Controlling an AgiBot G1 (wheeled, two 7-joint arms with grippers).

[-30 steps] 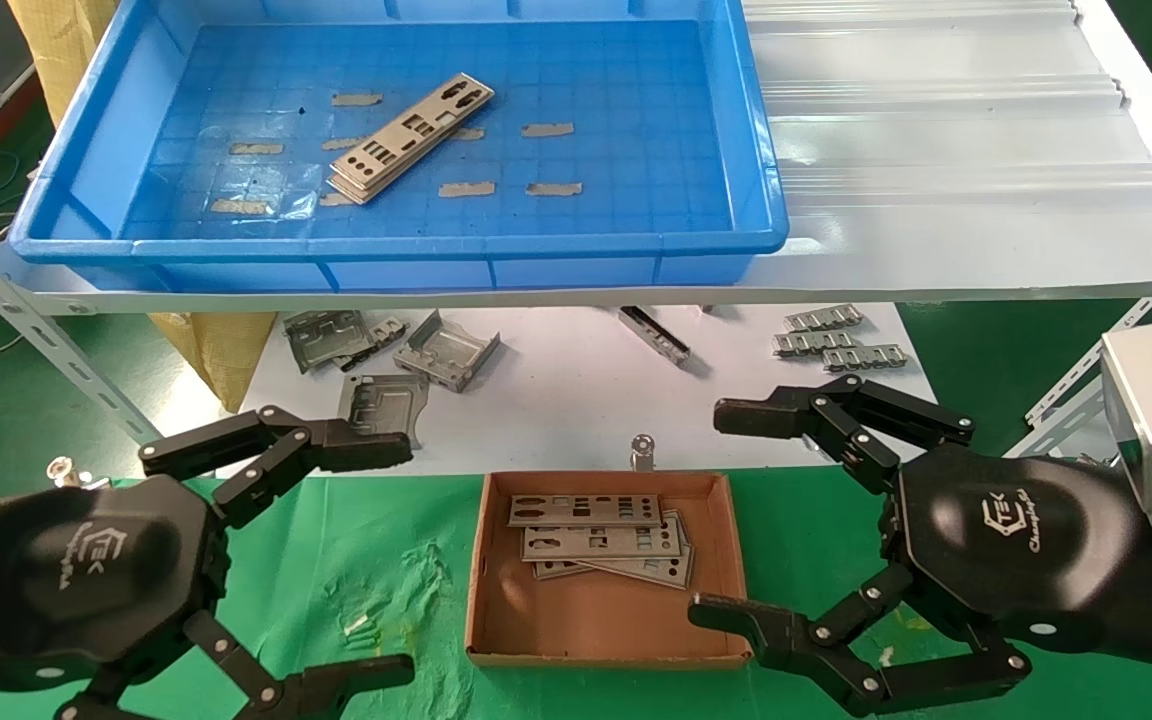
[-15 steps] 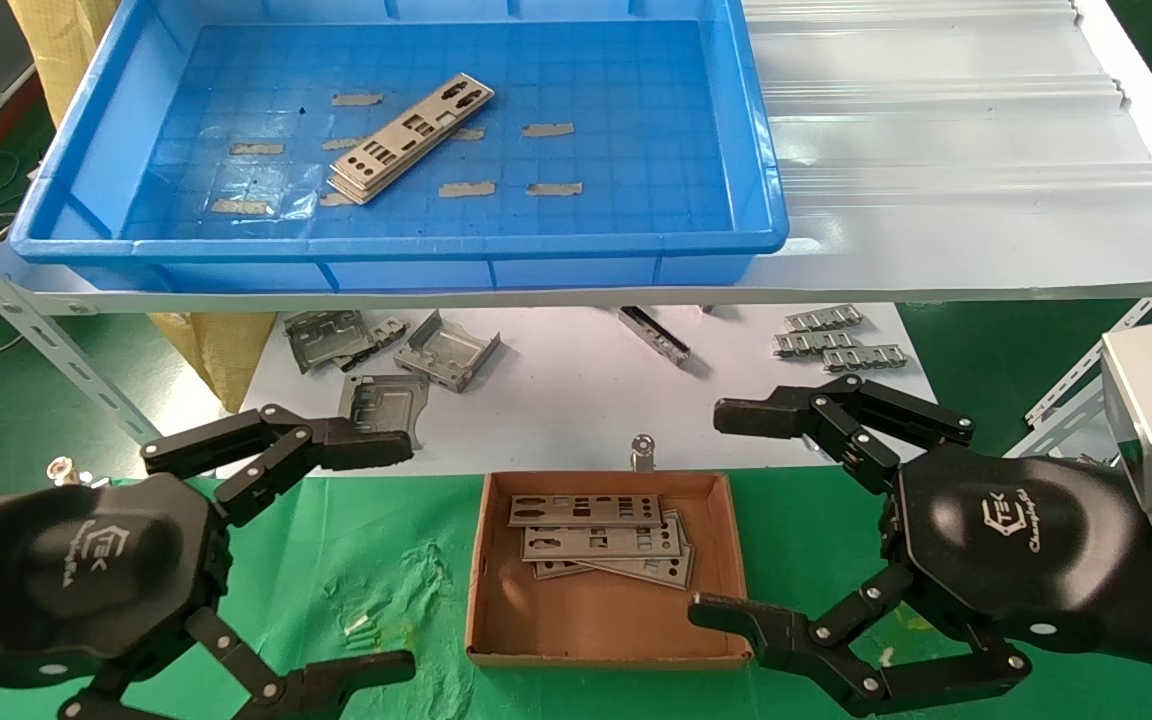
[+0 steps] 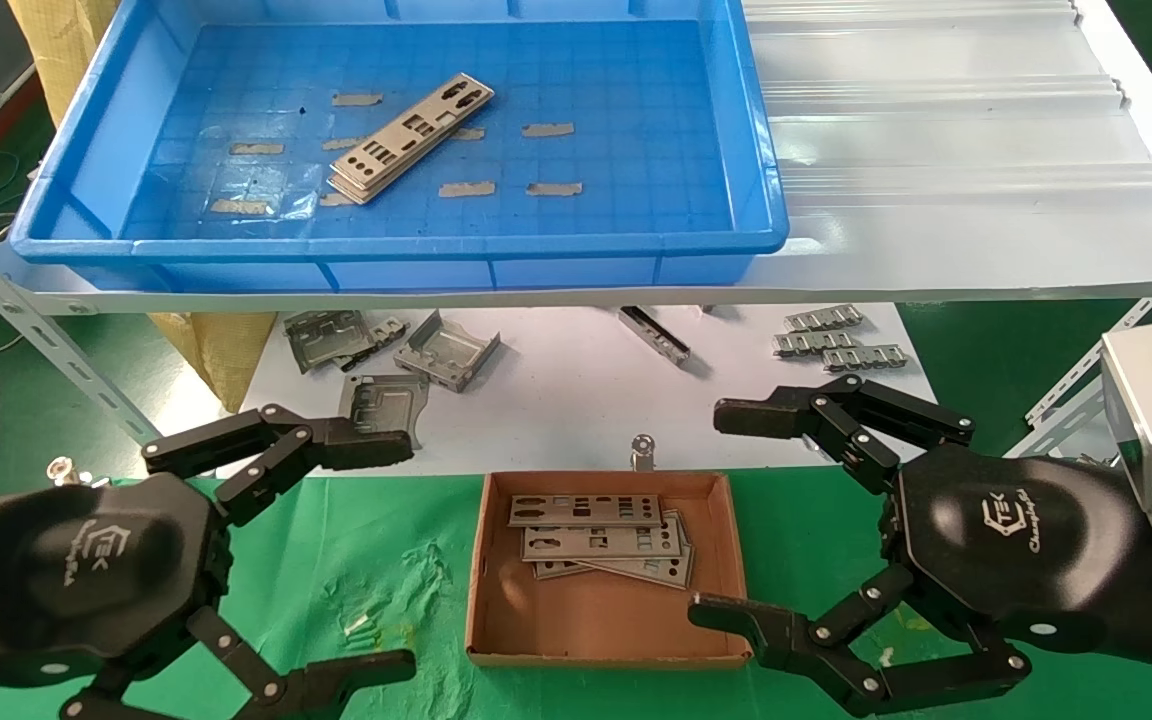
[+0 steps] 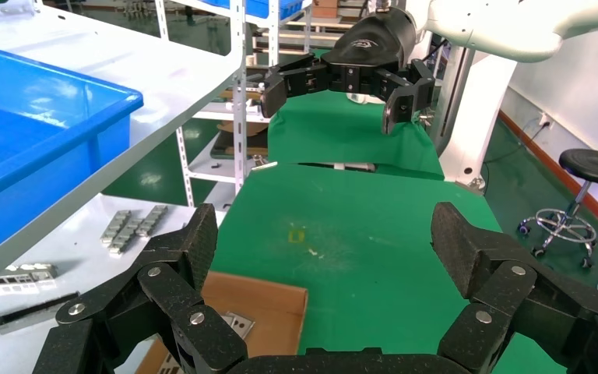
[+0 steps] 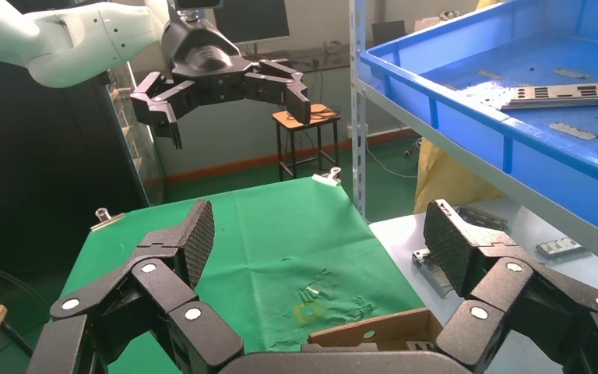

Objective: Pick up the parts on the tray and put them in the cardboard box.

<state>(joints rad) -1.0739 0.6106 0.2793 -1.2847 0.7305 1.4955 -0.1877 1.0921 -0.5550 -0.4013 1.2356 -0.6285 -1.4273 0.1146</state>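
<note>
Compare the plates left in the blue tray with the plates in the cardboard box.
The plates in the tray form one neat stack lying diagonally; the plates in the cardboard box are fanned out, the top ones roughly parallel to its back wall. The tray sits up on the shelf, the cardboard box lower on the green cloth between both open grippers. Both sets are thin silver-grey punched plates.

Left end effector (image 4: pixel 323 257) agape (empty) — cardboard box (image 4: pixel 257 300) beneath

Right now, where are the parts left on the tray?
In the head view, the remaining parts lie stacked diagonally on the tray floor, left of centre, among the tape bits.
</note>
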